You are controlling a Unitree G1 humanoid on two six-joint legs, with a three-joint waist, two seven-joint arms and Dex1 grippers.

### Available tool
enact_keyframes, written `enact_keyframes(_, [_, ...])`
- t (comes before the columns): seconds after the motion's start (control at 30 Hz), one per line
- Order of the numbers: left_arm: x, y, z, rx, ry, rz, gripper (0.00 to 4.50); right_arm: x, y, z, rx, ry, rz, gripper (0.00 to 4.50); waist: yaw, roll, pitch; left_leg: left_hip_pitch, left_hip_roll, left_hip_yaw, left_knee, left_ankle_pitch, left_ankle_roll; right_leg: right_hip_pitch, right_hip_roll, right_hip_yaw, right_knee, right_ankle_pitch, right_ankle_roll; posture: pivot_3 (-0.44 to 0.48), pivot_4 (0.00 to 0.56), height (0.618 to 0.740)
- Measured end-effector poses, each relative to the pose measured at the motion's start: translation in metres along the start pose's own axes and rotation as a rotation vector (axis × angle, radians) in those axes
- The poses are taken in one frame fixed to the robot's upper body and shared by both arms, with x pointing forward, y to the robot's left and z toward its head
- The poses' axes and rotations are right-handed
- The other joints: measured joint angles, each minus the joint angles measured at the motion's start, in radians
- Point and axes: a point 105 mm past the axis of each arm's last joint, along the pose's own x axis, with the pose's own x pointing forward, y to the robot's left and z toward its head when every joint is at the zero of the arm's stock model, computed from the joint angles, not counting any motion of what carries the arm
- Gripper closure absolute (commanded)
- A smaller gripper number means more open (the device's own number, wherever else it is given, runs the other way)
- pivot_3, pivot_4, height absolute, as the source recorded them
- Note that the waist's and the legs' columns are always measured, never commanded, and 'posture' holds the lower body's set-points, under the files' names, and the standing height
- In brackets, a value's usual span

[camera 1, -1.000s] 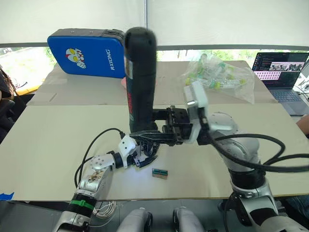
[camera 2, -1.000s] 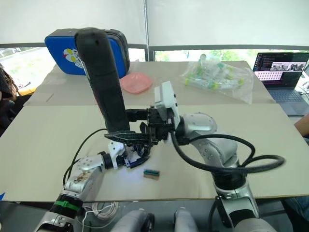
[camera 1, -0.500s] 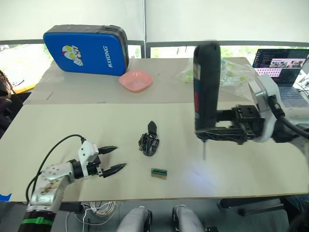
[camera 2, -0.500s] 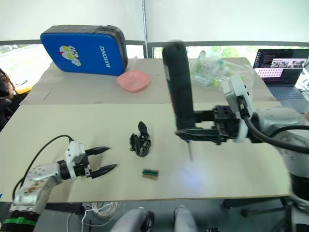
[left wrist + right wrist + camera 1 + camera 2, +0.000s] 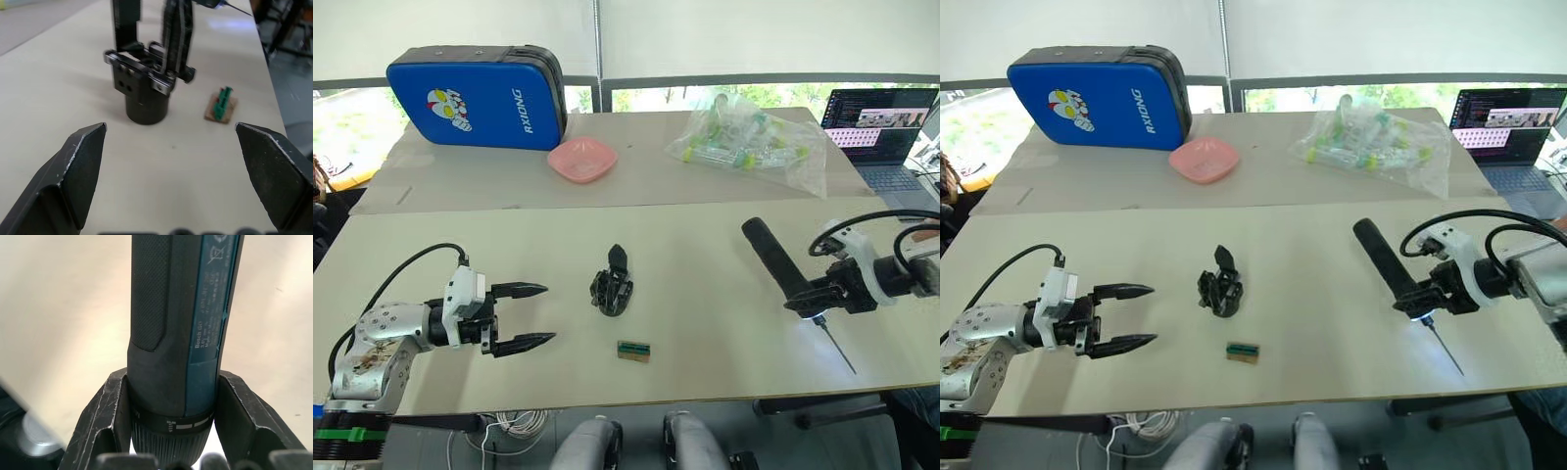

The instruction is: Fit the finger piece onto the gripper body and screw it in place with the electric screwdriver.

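Note:
The gripper body (image 5: 612, 293) stands upright mid-table, a black block on a round base. In the left wrist view, two black pieces rise from the gripper body (image 5: 144, 85); I cannot tell which is the finger piece. My left gripper (image 5: 534, 315) hovers open to its left, pointing at it, a hand's width away and holding nothing. At the right of the table my right gripper (image 5: 810, 297) is shut on the electric screwdriver (image 5: 771, 259) near its collar. The screwdriver lies tilted low, its bit (image 5: 837, 348) towards the front edge and its light on.
A small green part on a brown card (image 5: 634, 351) lies in front of the gripper body. At the back sit a blue case (image 5: 475, 96), a pink bowl (image 5: 580, 160) and a plastic bag of parts (image 5: 744, 142). A laptop (image 5: 879, 132) stands at the far right.
My right arm swung from the middle to the right, carrying the screwdriver from upright down to a low tilt. My left gripper drew back left from the gripper body and stands open.

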Motion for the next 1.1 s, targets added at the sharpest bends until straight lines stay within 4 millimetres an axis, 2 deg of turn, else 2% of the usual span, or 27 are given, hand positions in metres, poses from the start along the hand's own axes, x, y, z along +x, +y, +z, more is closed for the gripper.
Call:
enact_keyframes(0.13, [-0.002, 0.0, -0.005, -0.017, 0.012, 0.009, 0.05, 0.008, -0.018, -0.009, 0.004, 0.099, -0.058, 2.54, 0.011, 0.0, 0.0, -0.001, 0.0, 0.0, 0.0, 0.0, 0.0, -0.001, 0.0, 0.0, 0.0, 0.0, 0.0, 0.0, 0.15, 0.74])
enact_keyframes(0.4, [0.001, 0.008, -0.008, -0.015, 0.013, 0.086, 0.05, 0.014, -0.022, -0.007, -0.082, 0.158, -0.052, 2.54, 0.013, 0.001, 0.0, 0.0, -0.001, -0.001, 0.001, 0.001, -0.001, 0.001, 0.001, -0.001, 0.0, 0.002, 0.002, 0.0, 0.15, 0.74])
enact_keyframes(0.47, [0.001, 0.011, -0.009, -0.011, 0.017, 0.1, 0.0, 0.015, -0.022, -0.006, -0.091, 0.161, -0.055, 1.52, 0.012, 0.001, 0.0, 0.001, -0.001, 0.0, 0.002, 0.001, -0.001, 0.002, 0.001, -0.001, 0.0, 0.003, 0.002, 0.0, 0.15, 0.74])
enact_keyframes(0.6, [-0.001, 0.014, -0.013, -0.039, 0.017, 0.123, 0.0, 0.014, -0.024, -0.003, -0.126, 0.152, -0.066, 0.16, 0.012, 0.001, 0.0, 0.002, -0.001, 0.0, 0.003, 0.001, -0.002, 0.002, 0.001, -0.002, 0.001, 0.003, 0.002, 0.0, 0.15, 0.74])
enact_keyframes(0.67, [-0.001, 0.015, -0.015, -0.048, 0.02, 0.131, 0.0, 0.009, -0.026, 0.001, -0.155, 0.132, -0.084, 0.08, 0.012, 0.001, 0.0, 0.002, -0.001, 0.0, 0.003, 0.001, -0.002, 0.002, 0.002, -0.004, 0.002, 0.003, 0.002, 0.0, 0.15, 0.74])
enact_keyframes(0.73, [-0.003, 0.016, -0.018, -0.06, 0.025, 0.143, 0.0, -0.003, -0.026, 0.003, -0.179, 0.11, -0.099, 0.08, 0.014, 0.002, 0.001, 0.002, -0.001, 0.0, 0.003, 0.002, -0.003, 0.001, 0.002, -0.004, 0.002, 0.003, 0.002, 0.0, 0.15, 0.74])
enact_keyframes(0.87, [-0.014, 0.014, -0.023, -0.086, 0.044, 0.17, 0.0, -0.039, -0.025, 0.004, -0.245, 0.041, -0.144, 0.08, 0.014, 0.002, 0.001, 0.001, -0.001, -0.001, 0.003, 0.001, -0.002, 0.002, 0.002, -0.005, 0.0, 0.003, 0.002, 0.0, 0.15, 0.74])
enact_keyframes(0.97, [-0.03, 0.014, -0.035, -0.091, 0.13, 0.24, 0.0, -0.045, -0.006, 0.011, -0.454, -0.143, -0.105, 0.08, 0.011, 0.001, 0.0, 0.002, 0.0, 0.0, 0.003, 0.0, -0.001, 0.003, 0.002, -0.003, 0.0, 0.003, 0.002, 0.0, 0.15, 0.74])
enact_keyframes(1.1, [-0.044, 0.013, -0.051, -0.093, 0.202, 0.306, 0.0, -0.028, 0.051, 0.018, -0.674, -0.473, 0.128, 0.08, 0.01, 0.001, 0.0, 0.005, 0.0, 0.0, 0.002, 0.001, -0.001, 0.005, 0.003, 0.001, 0.002, 0.004, 0.002, 0.0, 0.15, 0.74])
